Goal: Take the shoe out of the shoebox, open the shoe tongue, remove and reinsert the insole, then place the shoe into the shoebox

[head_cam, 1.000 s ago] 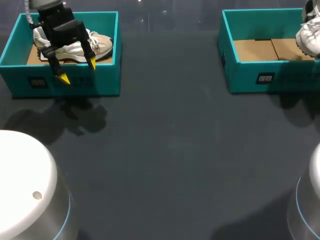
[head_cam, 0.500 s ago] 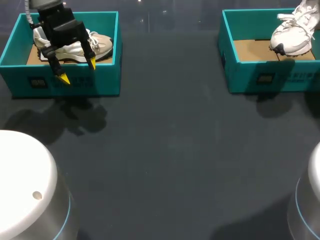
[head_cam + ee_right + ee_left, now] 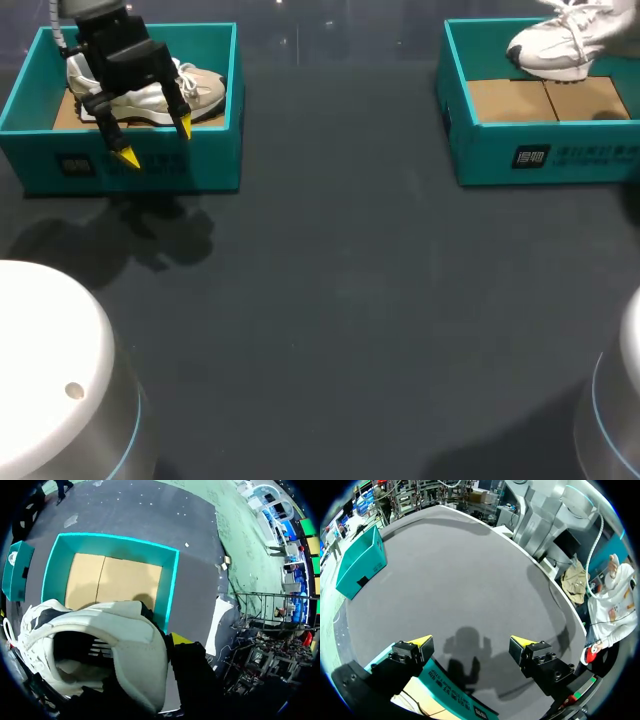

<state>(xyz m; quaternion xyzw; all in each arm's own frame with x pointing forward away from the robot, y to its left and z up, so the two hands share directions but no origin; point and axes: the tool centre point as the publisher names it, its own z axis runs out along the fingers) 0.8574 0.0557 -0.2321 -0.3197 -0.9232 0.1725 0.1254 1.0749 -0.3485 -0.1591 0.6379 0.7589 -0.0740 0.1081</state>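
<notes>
While pinched by the right gripper (image 3: 169,644), a white lace-up sneaker (image 3: 550,45) hangs over the teal cardboard shoebox (image 3: 540,155).
Left gripper (image 3: 471,643) spread wide.

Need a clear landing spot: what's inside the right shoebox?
The right shoebox shows only its brown cardboard floor. The white sneaker hangs over the far rim, covering that back strip.

Left pincer (image 3: 155,141) spread; right pincer (image 3: 174,641) gripping shoe (image 3: 550,45).

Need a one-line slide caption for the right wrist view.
White shoe gripped in the right claw, held over the open teal shoebox.
</notes>
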